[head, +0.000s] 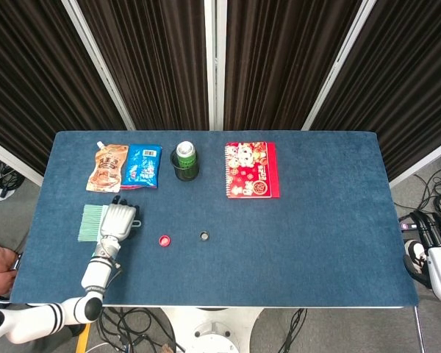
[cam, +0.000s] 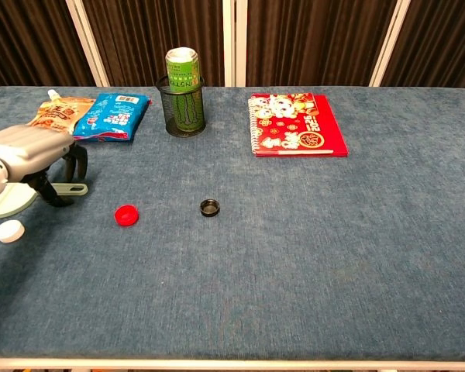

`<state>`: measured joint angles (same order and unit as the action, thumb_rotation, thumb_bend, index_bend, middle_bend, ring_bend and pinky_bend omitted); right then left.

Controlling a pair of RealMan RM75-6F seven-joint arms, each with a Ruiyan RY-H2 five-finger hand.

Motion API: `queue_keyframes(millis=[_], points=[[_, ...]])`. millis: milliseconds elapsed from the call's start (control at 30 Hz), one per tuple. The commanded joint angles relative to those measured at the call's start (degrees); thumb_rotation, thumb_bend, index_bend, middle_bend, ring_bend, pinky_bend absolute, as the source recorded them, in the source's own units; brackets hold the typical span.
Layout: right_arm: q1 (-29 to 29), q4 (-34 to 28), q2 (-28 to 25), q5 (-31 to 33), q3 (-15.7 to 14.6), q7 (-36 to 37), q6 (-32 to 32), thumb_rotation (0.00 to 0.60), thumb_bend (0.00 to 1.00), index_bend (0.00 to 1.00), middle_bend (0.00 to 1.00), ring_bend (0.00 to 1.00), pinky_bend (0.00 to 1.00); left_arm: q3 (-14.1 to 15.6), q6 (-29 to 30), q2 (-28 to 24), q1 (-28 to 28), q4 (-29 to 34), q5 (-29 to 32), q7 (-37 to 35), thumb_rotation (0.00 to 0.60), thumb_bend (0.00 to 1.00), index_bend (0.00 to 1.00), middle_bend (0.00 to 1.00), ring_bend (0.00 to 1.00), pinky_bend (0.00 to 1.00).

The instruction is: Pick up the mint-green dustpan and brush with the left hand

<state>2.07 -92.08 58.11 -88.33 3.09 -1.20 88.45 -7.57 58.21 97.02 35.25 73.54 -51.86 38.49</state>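
The mint-green dustpan and brush [head: 91,222] lies flat on the blue table near the left edge, its pan [cam: 6,204] partly hidden under my left hand and its handle [cam: 71,187] pointing right. My left hand [head: 116,220] [cam: 27,151] hovers low over the handle. The fingers curve down on the far side and the thumb on the near side, with a gap still around the handle. My right hand [head: 432,237] hangs off the table's right edge, fingers apart, holding nothing.
A white cap [cam: 9,230] lies just in front of the pan. A red cap [cam: 126,215] and a black cap [cam: 209,207] sit to the right. Behind are two snack bags [head: 125,167], a can in a mesh cup [cam: 183,93] and a red notebook [cam: 297,124].
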Motion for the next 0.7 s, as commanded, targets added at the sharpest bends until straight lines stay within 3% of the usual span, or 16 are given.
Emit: queue_keyframes(millis=[33,700], points=[[-0.03,0.08,0.04,0.08,0.01,0.09,-0.04,0.600,0.27,0.00,0.08,0.00,0.00,0.06,-0.52,-0.14,0.18,0.05,0.52,0.06,0.600,0.25,0.44,0.47,0.26,0.15],[-0.08,-0.42,-0.02,0.17,-0.02,-0.31,-0.35,0.600,0.27,0.00,0.08,0.00,0.00,1.71,-1.49,-0.61,-0.84,-1.86,-1.82,-4.90,0.600,0.26,0.44,0.47,0.26,0.15]])
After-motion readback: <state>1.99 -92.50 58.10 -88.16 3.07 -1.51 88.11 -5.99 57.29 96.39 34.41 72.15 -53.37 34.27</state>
